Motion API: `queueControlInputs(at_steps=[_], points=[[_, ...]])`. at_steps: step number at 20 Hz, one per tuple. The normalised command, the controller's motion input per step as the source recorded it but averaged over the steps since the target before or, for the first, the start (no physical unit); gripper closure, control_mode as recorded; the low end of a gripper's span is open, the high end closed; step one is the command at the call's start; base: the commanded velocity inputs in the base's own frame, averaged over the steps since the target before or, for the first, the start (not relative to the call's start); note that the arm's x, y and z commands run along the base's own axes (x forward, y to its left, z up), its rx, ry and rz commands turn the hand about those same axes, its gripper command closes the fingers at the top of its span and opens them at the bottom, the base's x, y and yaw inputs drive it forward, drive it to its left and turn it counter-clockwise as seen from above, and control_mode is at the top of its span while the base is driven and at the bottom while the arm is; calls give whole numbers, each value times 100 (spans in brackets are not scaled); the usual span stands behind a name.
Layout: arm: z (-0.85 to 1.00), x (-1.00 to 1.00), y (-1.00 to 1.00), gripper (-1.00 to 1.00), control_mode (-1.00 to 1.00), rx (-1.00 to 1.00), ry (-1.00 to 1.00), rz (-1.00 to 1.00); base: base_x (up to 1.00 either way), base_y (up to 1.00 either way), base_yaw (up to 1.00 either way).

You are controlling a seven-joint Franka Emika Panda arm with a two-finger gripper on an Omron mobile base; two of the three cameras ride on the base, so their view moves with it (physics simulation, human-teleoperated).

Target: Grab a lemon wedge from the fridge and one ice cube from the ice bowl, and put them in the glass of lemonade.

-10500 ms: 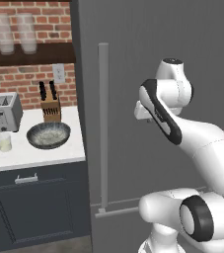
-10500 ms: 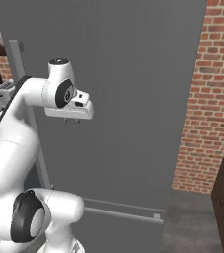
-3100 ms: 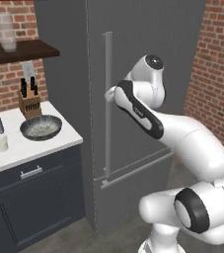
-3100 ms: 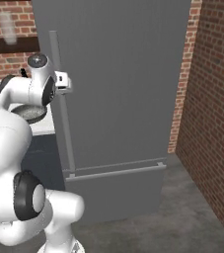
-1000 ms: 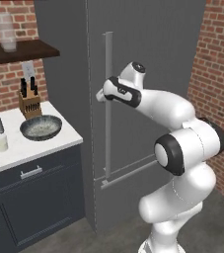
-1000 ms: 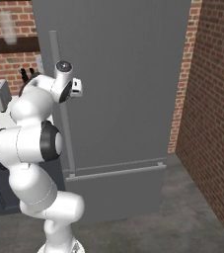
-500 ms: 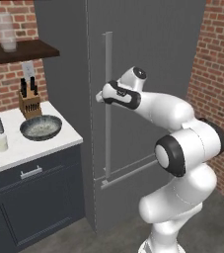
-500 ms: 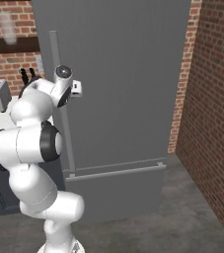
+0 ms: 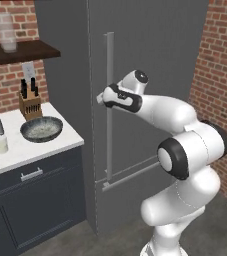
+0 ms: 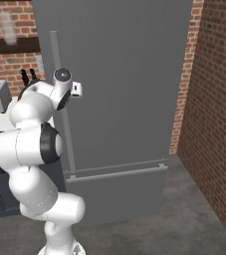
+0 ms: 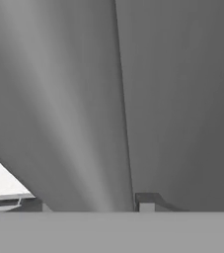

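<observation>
Since a second back we've barely moved the gripper, and now it's still right at the handle of the fridge, where it was before. We can't tell from these angles whether our fingers are apart or already clamped on the bar; up close from the hand we see just the pale bar running away ahead of us. Progress? Early days, we'd say. Door's shut, so the lemon wedge is presumably behind it, out of sight. Off to our left on the counter sit the ice bowl and, further left, the glass, both untouched. Everything's left to do: open up, wedge, ice cube, drop both in. Our arm reaches out from the base, elbow bent high, forearm level, wrist turned toward the door.
</observation>
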Motion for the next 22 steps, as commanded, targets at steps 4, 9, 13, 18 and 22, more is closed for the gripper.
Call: queueControlInputs(at_steps=[4, 9, 13, 18, 22], points=[[0, -5, -44, 100, -100, 1, -4, -6, 0, 0, 0], [5, -27, -95, 100, -100, 8, -9, -13, 0, 0, 0], [7, -34, -100, 100, -100, 13, -11, -16, 0, 0, 0], [13, -25, -100, 100, -100, 12, -8, -18, 0, 0, 0], [32, -19, -100, 100, -100, 14, -1, -21, 0, 0, 0]])
